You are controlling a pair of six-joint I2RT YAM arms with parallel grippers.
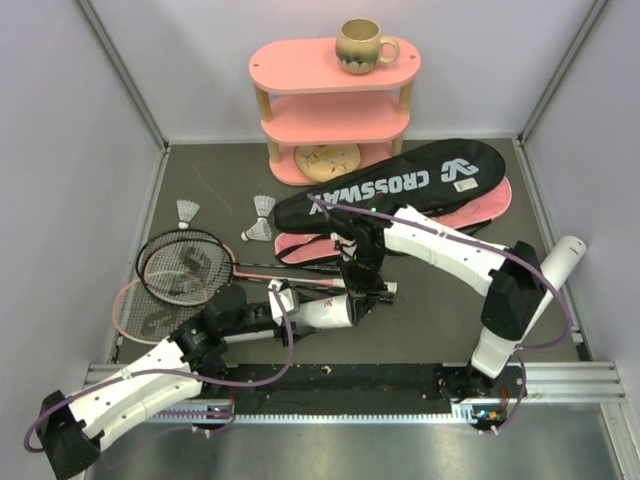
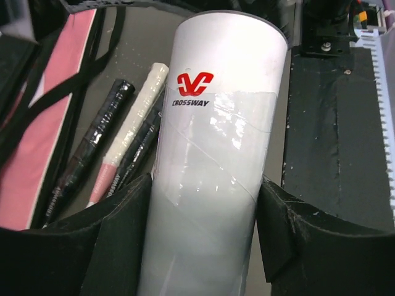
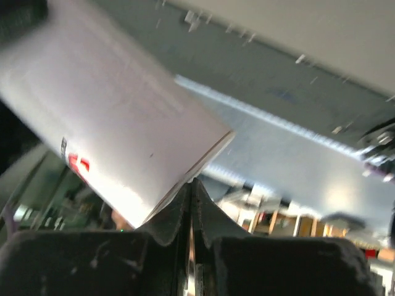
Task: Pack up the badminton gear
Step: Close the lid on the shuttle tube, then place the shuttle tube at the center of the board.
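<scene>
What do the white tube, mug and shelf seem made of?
The white tube looks like cardboard under glossy film; light glints off it. The mug: probably glazed ceramic, shiny beige. The shelf: probably painted wood, matte pink, pale posts.

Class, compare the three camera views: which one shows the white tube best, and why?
The left wrist view: the white tube fills the frame, its red CROSSWAY logo readable, held in the left claw. The top external view shows it small and partly covered. The right wrist view shows only a blurred, tilted part.
</scene>
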